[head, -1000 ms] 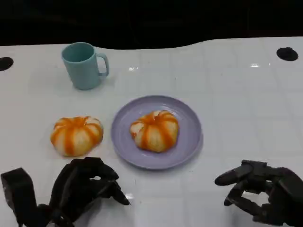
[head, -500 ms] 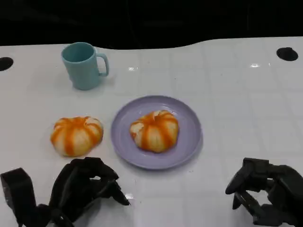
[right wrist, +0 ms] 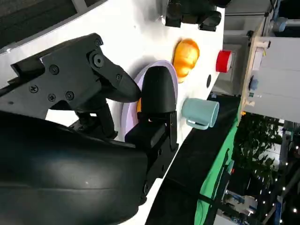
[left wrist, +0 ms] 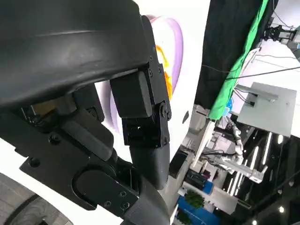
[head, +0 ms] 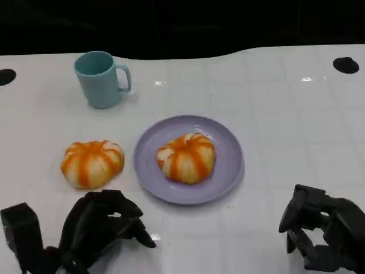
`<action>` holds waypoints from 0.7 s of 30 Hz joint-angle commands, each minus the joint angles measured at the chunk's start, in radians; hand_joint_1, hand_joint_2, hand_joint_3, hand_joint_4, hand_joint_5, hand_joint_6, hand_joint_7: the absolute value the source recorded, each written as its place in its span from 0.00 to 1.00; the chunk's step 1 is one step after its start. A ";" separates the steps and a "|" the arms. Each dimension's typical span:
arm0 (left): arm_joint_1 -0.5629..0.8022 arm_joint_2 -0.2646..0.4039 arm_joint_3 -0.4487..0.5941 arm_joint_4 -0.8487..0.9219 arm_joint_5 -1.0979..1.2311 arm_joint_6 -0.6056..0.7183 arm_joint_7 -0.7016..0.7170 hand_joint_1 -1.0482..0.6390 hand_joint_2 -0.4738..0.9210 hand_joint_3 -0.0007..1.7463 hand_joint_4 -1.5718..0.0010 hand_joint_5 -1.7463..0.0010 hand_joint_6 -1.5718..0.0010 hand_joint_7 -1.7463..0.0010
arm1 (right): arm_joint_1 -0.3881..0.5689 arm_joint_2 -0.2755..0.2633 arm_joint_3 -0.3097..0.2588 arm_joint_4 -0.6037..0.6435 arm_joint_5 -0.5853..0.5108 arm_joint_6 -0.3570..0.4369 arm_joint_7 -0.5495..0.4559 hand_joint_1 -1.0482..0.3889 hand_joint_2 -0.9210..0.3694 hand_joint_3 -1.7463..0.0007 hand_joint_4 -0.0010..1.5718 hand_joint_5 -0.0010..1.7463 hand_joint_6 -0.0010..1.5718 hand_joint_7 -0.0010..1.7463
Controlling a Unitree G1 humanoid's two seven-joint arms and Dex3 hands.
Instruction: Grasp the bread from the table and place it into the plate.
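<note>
Two round buns striped orange and cream lie on the glossy white table (head: 285, 114) in the head view: one bread bun (head: 186, 157) rests at the centre of the round lilac plate (head: 228, 149), which occupies the middle of the frame, and a second bread bun (head: 92, 163) sits directly on the table surface left of centre, just beside the plate's left rim but apart from it. A pale teal mug (head: 100, 79) with its handle facing the right of the frame stands upright in the upper left, well apart from both buns. At the lower left of the frame the black left hand (head: 102, 228) rests low over the table, below the bun on the table and not touching it; its fingers are curled inward and hold nothing. At the lower right the black right hand (head: 322, 231) sits near the frame corner, well apart from the plate, with its fingers likewise curled in and nothing between them. Two dark round holes mark the table, one at the far left edge (head: 5, 76) and one at the upper right (head: 346, 64). In the right wrist view the plate's edge (right wrist: 140, 75), the bun on the table (right wrist: 186, 55) and the mug (right wrist: 200, 112) appear beyond the curled fingers (right wrist: 158, 91), along with a red cylindrical object (right wrist: 224, 61) at the table's far side. In the left wrist view, part of the lilac plate rim (left wrist: 174, 47) shows past the hand's fingers (left wrist: 145, 122).
</note>
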 commanded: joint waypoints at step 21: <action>-0.009 0.022 0.011 0.017 -0.002 -0.012 -0.009 0.00 0.84 0.00 0.00 0.66 0.00 0.86 | -0.005 -0.003 -0.009 0.006 -0.019 -0.005 -0.010 0.65 0.24 0.36 0.43 1.00 0.38 0.85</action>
